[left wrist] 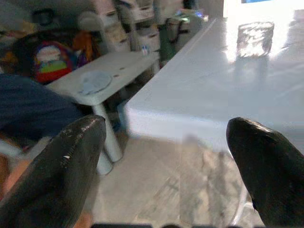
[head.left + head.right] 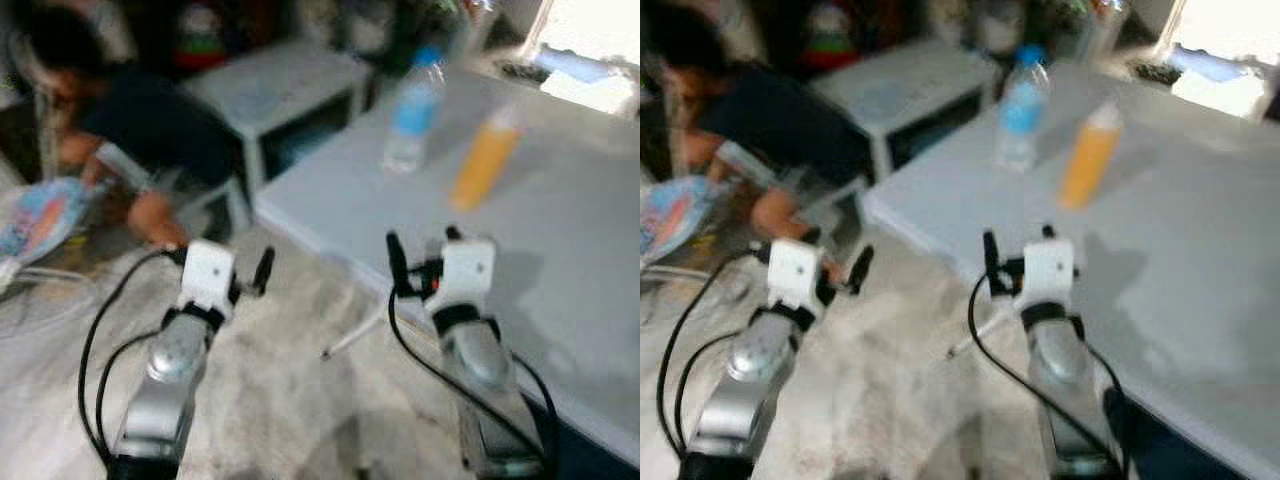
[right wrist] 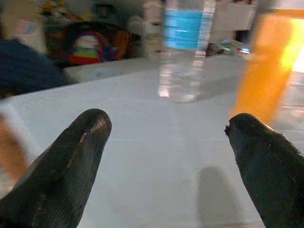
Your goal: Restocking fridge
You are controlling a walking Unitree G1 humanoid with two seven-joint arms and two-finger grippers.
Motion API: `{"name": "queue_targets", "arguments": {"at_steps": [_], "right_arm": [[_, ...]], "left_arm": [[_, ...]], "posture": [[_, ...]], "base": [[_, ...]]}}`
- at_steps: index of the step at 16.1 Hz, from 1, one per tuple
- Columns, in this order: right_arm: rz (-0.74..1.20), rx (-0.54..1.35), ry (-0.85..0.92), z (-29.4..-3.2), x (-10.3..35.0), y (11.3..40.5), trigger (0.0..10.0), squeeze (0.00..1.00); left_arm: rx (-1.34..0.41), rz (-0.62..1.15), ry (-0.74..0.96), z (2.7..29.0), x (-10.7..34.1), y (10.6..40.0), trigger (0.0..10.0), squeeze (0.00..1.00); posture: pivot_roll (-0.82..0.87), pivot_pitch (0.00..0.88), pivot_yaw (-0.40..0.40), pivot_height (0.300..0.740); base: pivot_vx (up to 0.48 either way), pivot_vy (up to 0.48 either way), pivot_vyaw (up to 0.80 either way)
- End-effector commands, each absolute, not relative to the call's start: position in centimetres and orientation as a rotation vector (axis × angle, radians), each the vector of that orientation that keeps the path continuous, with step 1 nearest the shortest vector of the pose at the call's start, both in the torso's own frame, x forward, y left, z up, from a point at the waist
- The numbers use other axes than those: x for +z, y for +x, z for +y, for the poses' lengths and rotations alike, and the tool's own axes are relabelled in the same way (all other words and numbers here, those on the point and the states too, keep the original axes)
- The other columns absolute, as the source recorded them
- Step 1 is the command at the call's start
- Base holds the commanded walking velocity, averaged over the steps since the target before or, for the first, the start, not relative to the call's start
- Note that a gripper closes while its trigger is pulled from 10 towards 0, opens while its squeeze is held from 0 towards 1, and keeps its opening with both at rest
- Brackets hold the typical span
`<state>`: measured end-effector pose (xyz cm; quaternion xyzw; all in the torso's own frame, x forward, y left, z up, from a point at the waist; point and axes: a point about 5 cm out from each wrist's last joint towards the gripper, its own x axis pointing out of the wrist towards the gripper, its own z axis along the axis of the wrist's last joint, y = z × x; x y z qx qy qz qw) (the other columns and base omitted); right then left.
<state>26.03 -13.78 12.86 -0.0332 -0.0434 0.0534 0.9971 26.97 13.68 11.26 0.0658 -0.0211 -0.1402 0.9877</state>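
Blurred surroundings show a stone-patterned floor (image 2: pixel 280 380) with a person (image 2: pixel 140 130) in a dark top crouched at far left, beside a small white side table (image 2: pixel 275 85). Left gripper (image 2: pixel 222 268) hovers over the floor short of the large white table (image 2: pixel 570 250), fingers spread apart and empty. Right gripper (image 2: pixel 425 250) is low at the table's near edge, fingers likewise spread and empty. Beyond it stand a clear water bottle (image 2: pixel 413 110) with blue cap and label and, to its right, an orange bottle (image 2: pixel 486 158), both upright, near each other.
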Motion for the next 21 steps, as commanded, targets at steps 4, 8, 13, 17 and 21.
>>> {"name": "queue_targets", "arguments": {"at_steps": [4, 8, 13, 17, 21], "right_arm": [[-0.094, 0.081, -0.082, -14.5, 13.0, 26.2, 10.0, 0.00], [-0.097, 0.078, -0.086, -14.5, 13.1, 26.3, 10.0, 0.00], [-0.099, 0.078, -0.085, -14.3, 13.1, 26.2, 10.0, 0.00], [-0.093, 0.074, -0.085, -14.3, 13.0, 25.9, 10.0, 0.00], [-0.096, 0.067, -0.149, -15.2, 13.0, 23.8, 10.0, 0.00]], "left_arm": [[-0.304, -0.054, 0.107, 12.8, 11.6, 27.3, 10.0, 0.00], [-0.301, -0.068, 0.113, 12.7, 11.8, 27.3, 10.0, 0.00], [-0.306, -0.075, 0.098, 12.7, 11.9, 27.1, 10.0, 0.00], [-0.308, -0.072, 0.097, 12.8, 11.9, 27.0, 10.0, 0.00], [-0.319, -0.069, 0.095, 12.9, 11.9, 27.0, 10.0, 0.00]], "posture": [[0.01, 0.076, 0.014, 0.740], [0.01, 0.077, 0.013, 0.740], [0.01, 0.080, 0.012, 0.740], [0.01, 0.082, 0.012, 0.740], [0.00, 0.088, 0.019, 0.740]], "base": [[0.413, 0.136, 0.00], [0.356, 0.320, 0.00], [0.000, 0.000, 0.00], [0.000, 0.000, -0.15], [0.000, 0.000, -0.80]]}}
